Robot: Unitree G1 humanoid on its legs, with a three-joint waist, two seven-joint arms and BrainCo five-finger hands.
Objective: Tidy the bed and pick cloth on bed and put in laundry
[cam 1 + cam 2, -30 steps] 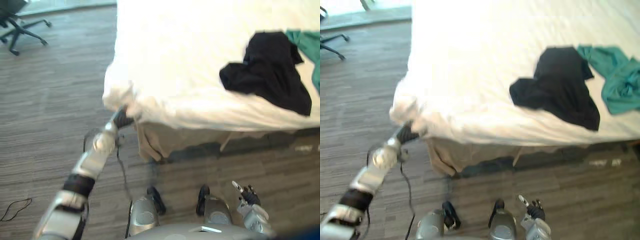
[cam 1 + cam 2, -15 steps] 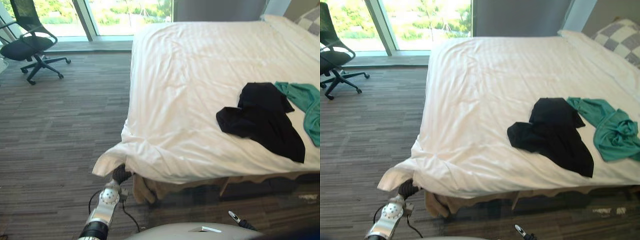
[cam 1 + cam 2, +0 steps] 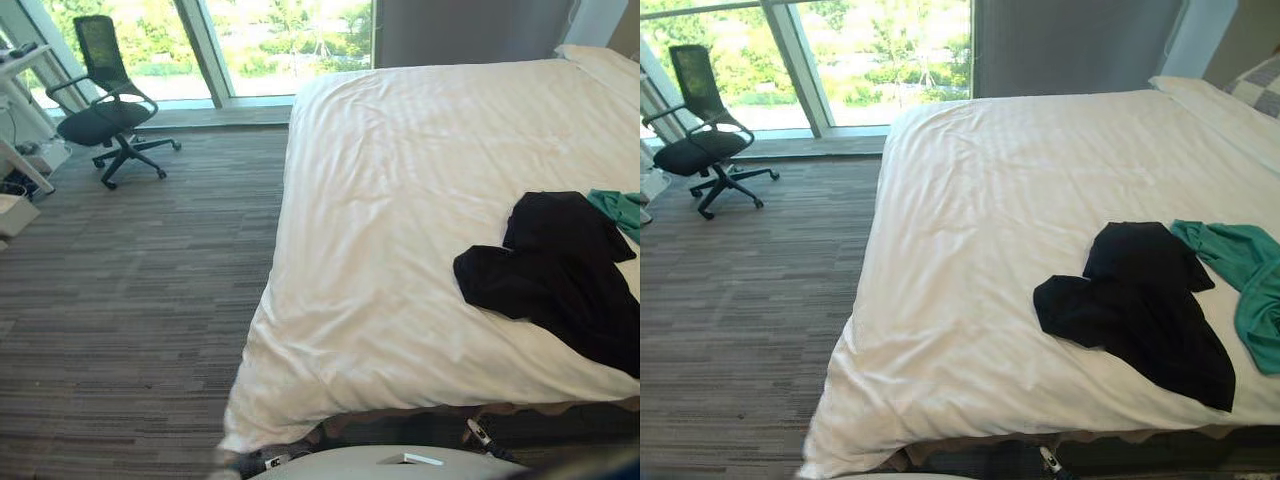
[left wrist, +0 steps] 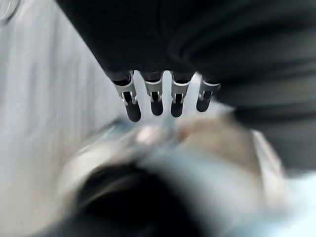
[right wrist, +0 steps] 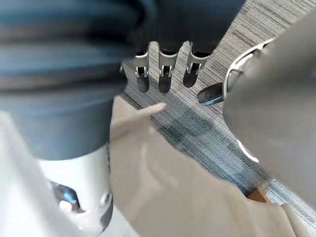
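Nearest to me, my left hand (image 4: 156,96) has its fingers straight and side by side, with nothing pinched. What lies past them is too blurred for me to name. My right hand (image 5: 165,74) is also spread loose, fingers straight, hanging over the grey striped floor (image 3: 730,320) with nothing in it.

In the head views the bed (image 3: 970,250) takes up the centre and right of the frame. Its white sheet (image 3: 940,380) is lightly creased and its near corner droops toward the floor at lower left. The black cloth (image 3: 1140,310) lies crumpled on the sheet at right of centre. The green cloth (image 3: 1255,290) touches its far side at the right edge.

Farther back, a checked pillow (image 3: 1262,92) shows at upper right. A black chair (image 3: 700,130) stands on the floor at upper left, before a bright window (image 3: 880,50), with a grey wall (image 3: 1070,45) beside it.
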